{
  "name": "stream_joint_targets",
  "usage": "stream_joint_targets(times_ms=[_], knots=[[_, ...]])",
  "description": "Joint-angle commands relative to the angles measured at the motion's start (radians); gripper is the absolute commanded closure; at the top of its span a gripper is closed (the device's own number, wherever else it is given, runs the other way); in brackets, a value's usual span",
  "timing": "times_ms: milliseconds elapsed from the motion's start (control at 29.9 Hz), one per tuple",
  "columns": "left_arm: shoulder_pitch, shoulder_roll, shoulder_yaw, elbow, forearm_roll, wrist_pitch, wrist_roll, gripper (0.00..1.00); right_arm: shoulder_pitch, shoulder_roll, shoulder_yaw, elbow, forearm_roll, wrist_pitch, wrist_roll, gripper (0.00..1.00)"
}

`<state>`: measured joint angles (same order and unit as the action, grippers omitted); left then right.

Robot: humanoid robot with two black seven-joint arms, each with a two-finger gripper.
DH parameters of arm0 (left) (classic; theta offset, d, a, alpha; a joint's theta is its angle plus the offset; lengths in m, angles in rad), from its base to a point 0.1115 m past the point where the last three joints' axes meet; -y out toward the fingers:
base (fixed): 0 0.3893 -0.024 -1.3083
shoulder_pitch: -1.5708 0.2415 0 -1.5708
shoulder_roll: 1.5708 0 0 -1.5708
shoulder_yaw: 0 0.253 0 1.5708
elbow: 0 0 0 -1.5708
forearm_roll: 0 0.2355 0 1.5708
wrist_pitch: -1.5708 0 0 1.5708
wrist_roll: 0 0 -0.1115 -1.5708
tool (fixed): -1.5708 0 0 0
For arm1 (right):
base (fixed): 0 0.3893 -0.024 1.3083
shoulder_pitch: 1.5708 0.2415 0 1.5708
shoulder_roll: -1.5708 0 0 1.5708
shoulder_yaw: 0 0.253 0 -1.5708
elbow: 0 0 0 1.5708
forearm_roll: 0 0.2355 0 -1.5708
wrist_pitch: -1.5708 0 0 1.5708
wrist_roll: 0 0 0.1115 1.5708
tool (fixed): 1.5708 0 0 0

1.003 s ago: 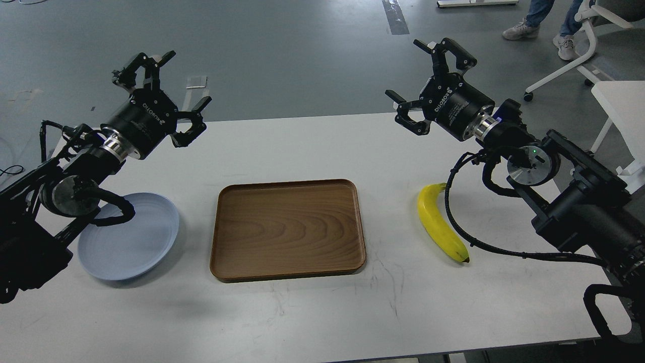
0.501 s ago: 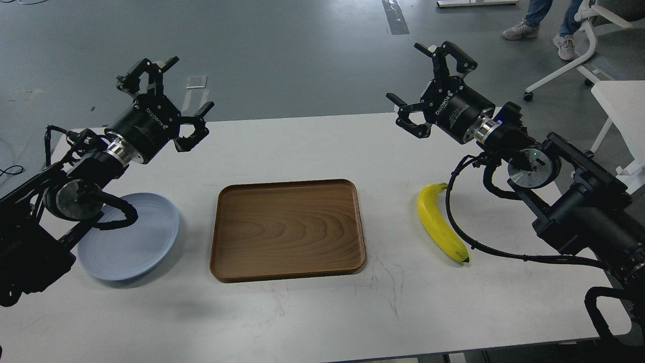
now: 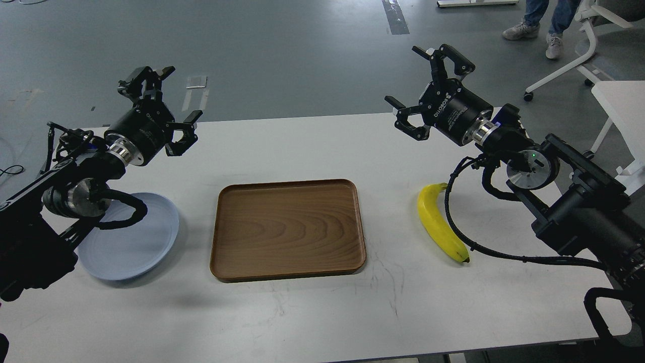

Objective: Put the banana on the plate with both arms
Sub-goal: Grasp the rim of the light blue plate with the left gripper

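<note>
The yellow banana (image 3: pixel 437 223) lies on the white table at the right, its dark tip toward me, partly crossed by my right arm's cable. The pale blue plate (image 3: pixel 132 238) lies at the left, partly under my left arm. My left gripper (image 3: pixel 162 105) is open and empty, raised above the table's far left, beyond the plate. My right gripper (image 3: pixel 422 84) is open and empty, raised above the far right of the table, well beyond the banana.
A rectangular brown wooden tray (image 3: pixel 288 228) sits in the middle of the table (image 3: pixel 322 312) between plate and banana. A white chair base (image 3: pixel 564 70) and a person's feet (image 3: pixel 534 31) are on the floor beyond the right side.
My left gripper has drawn back and down a little, turning its fingers. My right gripper has shifted slightly. Banana, plate and tray have not moved.
</note>
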<state>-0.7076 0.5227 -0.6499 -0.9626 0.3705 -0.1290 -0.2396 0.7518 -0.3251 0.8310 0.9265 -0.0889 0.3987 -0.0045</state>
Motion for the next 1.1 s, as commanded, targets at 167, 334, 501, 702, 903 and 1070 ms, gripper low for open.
stream_joint_targets(times_ms=[167,334,501,702,903,1070], knots=[[0.066,0.218,0.088,-0.136,0.898,0.363,-0.066,0.02,-0.005,-0.015,0.005,-0.002,0.0,0.0,0.001,0.0],[0.105,0.402,0.352,-0.18,0.944,0.5,-0.107,0.03,-0.005,-0.017,0.019,-0.003,0.0,0.0,0.001,0.0],[0.108,0.465,0.553,-0.154,0.941,0.58,-0.118,0.03,-0.005,-0.017,0.031,-0.003,0.0,0.0,0.001,0.0],[0.178,0.451,0.575,-0.124,0.921,0.594,-0.118,0.04,-0.003,-0.017,0.033,-0.002,0.0,0.0,0.003,0.0],[0.253,0.444,0.575,-0.071,0.883,0.609,-0.125,0.04,-0.003,-0.031,0.033,0.002,0.0,0.0,0.003,0.0],[0.283,0.401,0.576,-0.01,0.826,0.608,-0.151,0.04,-0.002,-0.029,0.033,0.002,0.0,0.0,0.003,0.0]])
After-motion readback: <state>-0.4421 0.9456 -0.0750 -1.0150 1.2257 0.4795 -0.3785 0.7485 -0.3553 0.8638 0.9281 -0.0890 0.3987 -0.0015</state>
